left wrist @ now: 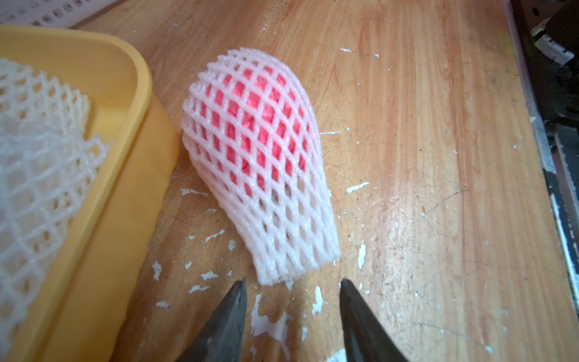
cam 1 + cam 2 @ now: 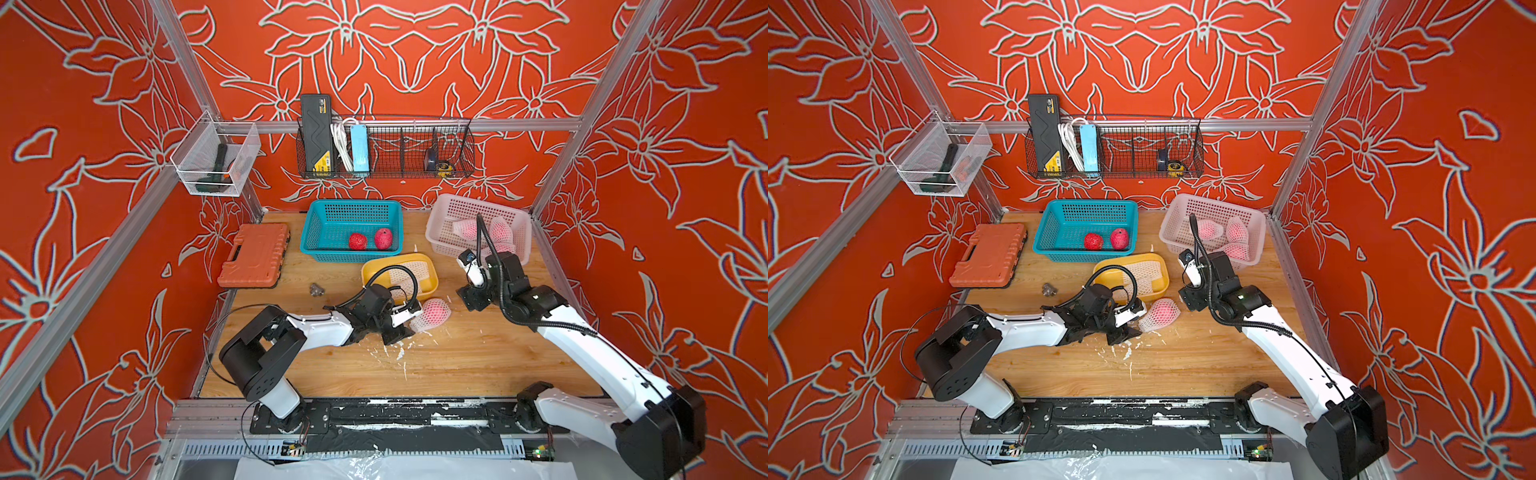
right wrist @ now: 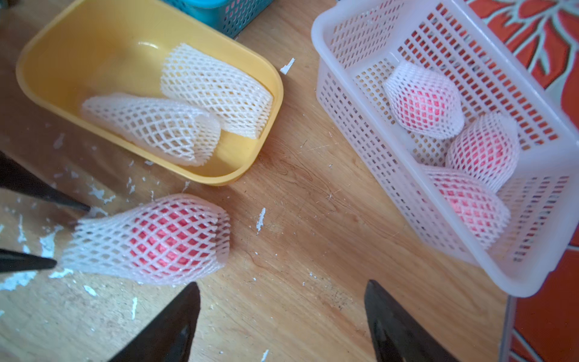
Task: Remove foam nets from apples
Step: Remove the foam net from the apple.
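In both top views a scuffed wooden table (image 2: 457, 365), strewn with white foam crumbs (image 2: 400, 353), sits between red flower-patterned walls (image 2: 83, 208). A wire shelf (image 2: 386, 145) hangs at the back. Two bare apples (image 2: 358, 241) lie in the teal basket (image 2: 316, 232). One netted apple (image 2: 434, 313) lies on the wood beside the yellow tray (image 2: 432, 278), with the left gripper (image 2: 409, 328) at its loose end and the right gripper (image 2: 471, 301) near it.

The left wrist view shows the left gripper's jaws apart, with the foam net (image 1: 282, 235) ending just ahead of the tips, ungripped.

The right wrist view shows two empty nets (image 3: 150, 125) in the tray and three wrapped apples (image 3: 423, 100) in the white basket (image 3: 344, 103). The right gripper is spread wide, holding nothing.
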